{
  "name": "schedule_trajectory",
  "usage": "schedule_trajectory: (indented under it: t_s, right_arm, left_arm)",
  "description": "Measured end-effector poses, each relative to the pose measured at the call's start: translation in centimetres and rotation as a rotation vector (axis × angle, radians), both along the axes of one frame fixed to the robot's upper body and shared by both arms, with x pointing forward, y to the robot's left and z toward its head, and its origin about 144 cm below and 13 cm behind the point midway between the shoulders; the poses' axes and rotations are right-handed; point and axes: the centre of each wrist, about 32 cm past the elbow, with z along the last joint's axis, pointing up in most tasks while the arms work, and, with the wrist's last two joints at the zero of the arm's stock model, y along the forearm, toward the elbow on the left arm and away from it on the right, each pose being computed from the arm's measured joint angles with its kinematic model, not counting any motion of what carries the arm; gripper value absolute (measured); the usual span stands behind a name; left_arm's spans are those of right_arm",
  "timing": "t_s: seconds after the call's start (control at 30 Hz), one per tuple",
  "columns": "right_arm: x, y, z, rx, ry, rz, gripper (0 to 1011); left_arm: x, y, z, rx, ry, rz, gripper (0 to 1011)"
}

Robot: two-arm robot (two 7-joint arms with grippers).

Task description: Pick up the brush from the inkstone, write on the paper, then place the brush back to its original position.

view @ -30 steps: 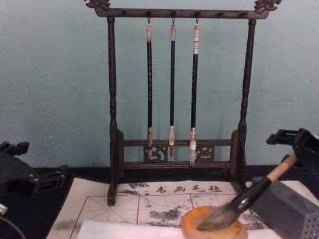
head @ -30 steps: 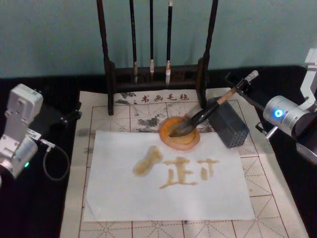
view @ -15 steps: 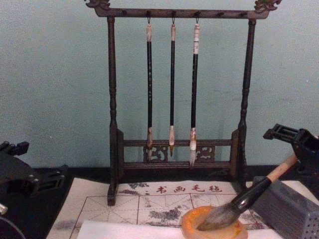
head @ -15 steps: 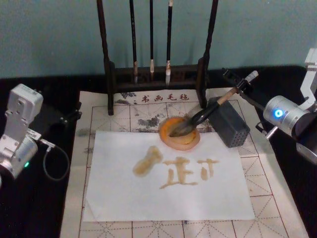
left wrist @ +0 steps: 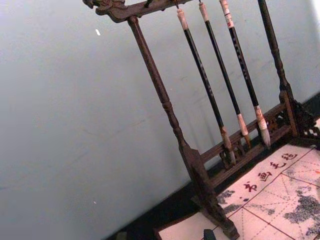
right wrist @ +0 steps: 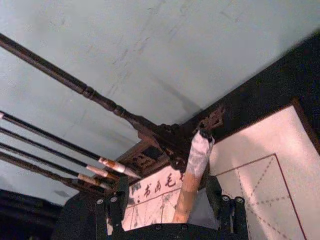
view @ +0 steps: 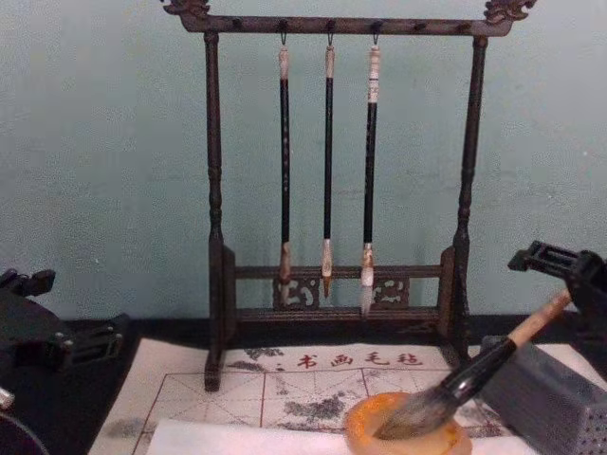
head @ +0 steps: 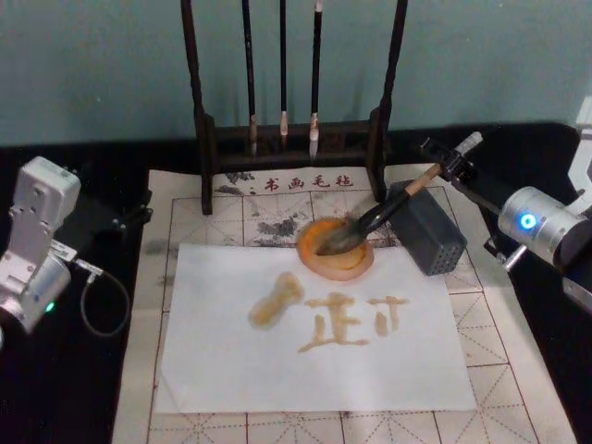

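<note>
We judge the writing done: the paper (head: 314, 328) carries tan strokes, and the brush (head: 370, 220) lies back with its bristles in the inkstone (head: 335, 250) and its handle leaning over the grey perforated block (head: 427, 233). The right claw (head: 450, 166) is at the top end of the handle; in the right wrist view the handle (right wrist: 192, 175) passes between its two sides, and it is open and has let go of the wood.

The step in hand, as we read it, is letting the brush go and clearing away. To do it well, we would keep the claw open and draw off along the line of the handle and upward, so the tip is not dragged out of the dish and the block is not nudged. The brush stand (head: 294, 139) with its three slim hanging brushes (view: 327, 161) sits just behind, so we would not swing the claw towards it.

The left claw (head: 120, 222) is parked at the left edge of the felt mat (head: 518, 388), and it is open.

The mat, gridded in red and ink-stained, lies on a black table (head: 83, 388) before a pale teal wall (view: 104, 161).
</note>
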Motion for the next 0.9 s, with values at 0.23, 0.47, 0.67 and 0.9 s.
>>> schedule_trajectory:
  t_s: [0.23, 0.47, 0.67, 0.9]
  right_arm:
    - [-2.0, -0.6, 0.0, -0.012, -0.001, 0.001, 1000]
    - [-4.2, -1.4, -0.1, -0.069, -0.031, -0.018, 1000]
    - [-5.8, -2.0, -0.2, -0.123, -0.069, -0.025, 1000]
    - [-7.7, -1.7, -0.6, -0.295, -0.190, -0.004, 1000]
  left_arm:
    - [0.0, 0.0, 0.0, 0.000, 0.000, 0.000, 1001]
    - [0.0, 0.0, 0.0, 0.000, 0.000, 0.000, 1001]
    - [0.0, 0.0, 0.0, 0.000, 0.000, 0.000, 1001]
    - [0.0, 0.0, 0.0, 0.000, 0.000, 0.000, 1001]
